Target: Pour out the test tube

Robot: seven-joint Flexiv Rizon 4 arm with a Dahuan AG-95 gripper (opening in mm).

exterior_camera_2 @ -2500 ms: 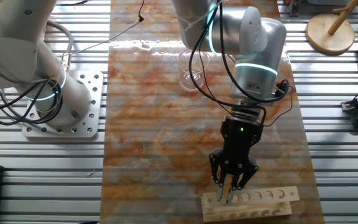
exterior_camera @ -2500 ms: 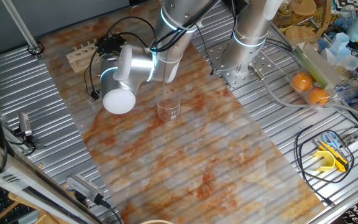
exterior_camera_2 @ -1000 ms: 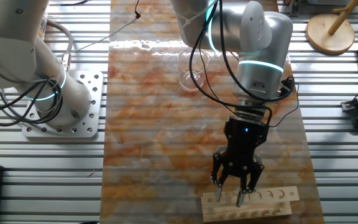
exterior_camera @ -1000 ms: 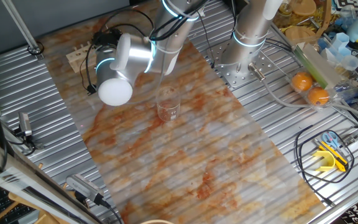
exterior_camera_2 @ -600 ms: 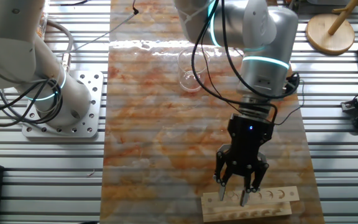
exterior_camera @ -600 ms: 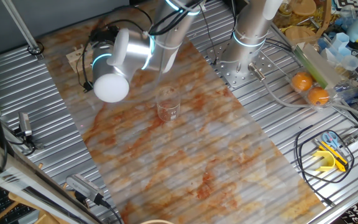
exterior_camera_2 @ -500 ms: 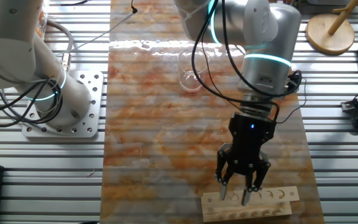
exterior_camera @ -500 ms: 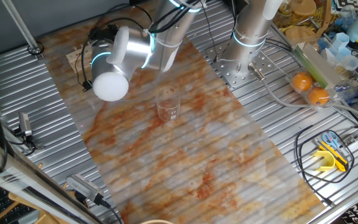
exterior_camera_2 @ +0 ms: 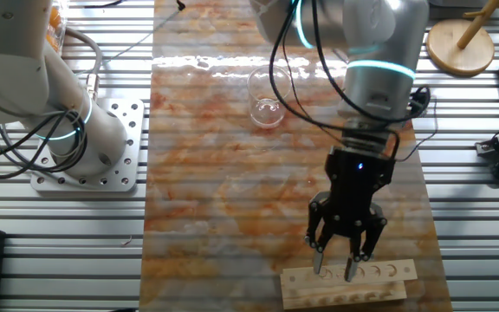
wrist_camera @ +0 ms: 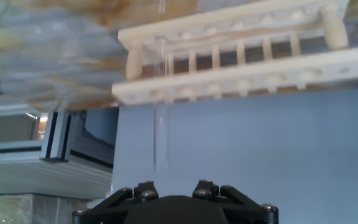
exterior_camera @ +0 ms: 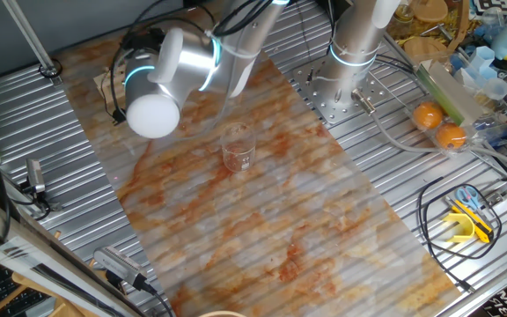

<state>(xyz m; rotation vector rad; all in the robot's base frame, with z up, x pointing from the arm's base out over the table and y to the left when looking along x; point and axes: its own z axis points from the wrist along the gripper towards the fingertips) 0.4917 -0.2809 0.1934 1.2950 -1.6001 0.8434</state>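
The test tube point(wrist_camera: 160, 118) shows only in the hand view, as a thin, nearly see-through line. It stands upright in a hole near the left end of the pale wooden rack point(wrist_camera: 241, 62). In the other fixed view my gripper point(exterior_camera_2: 334, 269) hangs just above the rack point(exterior_camera_2: 379, 276) near the table's edge. Its fingers point(exterior_camera_2: 351, 267) are spread, and I see nothing held between them. In one fixed view the arm's white wrist cap point(exterior_camera: 152, 114) hides the gripper and the rack. A wider clear beaker point(exterior_camera_2: 265, 97) point(exterior_camera: 238, 151) stands apart on the marbled mat.
A second arm's base point(exterior_camera_2: 85, 147) point(exterior_camera: 350, 53) is bolted beside the mat. Two oranges point(exterior_camera: 438, 123), a cluttered tray and blue-handled scissors point(exterior_camera: 466, 220) lie off to one side. A round wooden stand point(exterior_camera_2: 462, 43) sits in a corner.
2.5 s ago the fingers were shut low at the rack's left holes. They have since opened, and the hand has risen and drifted slightly along the rack.
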